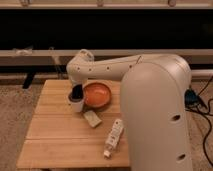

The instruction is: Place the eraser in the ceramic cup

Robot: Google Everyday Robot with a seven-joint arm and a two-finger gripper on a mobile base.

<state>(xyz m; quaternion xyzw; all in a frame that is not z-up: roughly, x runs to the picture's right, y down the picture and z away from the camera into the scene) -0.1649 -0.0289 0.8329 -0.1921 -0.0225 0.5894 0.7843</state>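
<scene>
A low square table of pale wooden planks (pixel 50 131) stands on speckled beige carpet (pixel 14 112), with a dark wall crossed by pale horizontal rails behind it. Toward the table's back left stands the small plain white ceramic cup (pixel 76 104), upright. The robot's dark gripper (pixel 77 92) sits right at the cup's mouth, reaching down into its opening; whether it is clenched, released or grasping anything cannot be told. The small black eraser cannot be made out apart from that dark shape at the cup's rim, so its exact place is unclear. Touching or just beside the cup on its right is a wide, shallow orange bowl (pixel 98 94). In front of the bowl, near the table's middle, a pale tan flat block (pixel 92 118) lies on the wood. Further right and nearer the front edge lies a long white remote-like bar (pixel 113 138), angled toward the front. The robot's bulky white arm (pixel 152 107) fills the right side, its slimmer link stretching leftward over the bowl to the gripper.
</scene>
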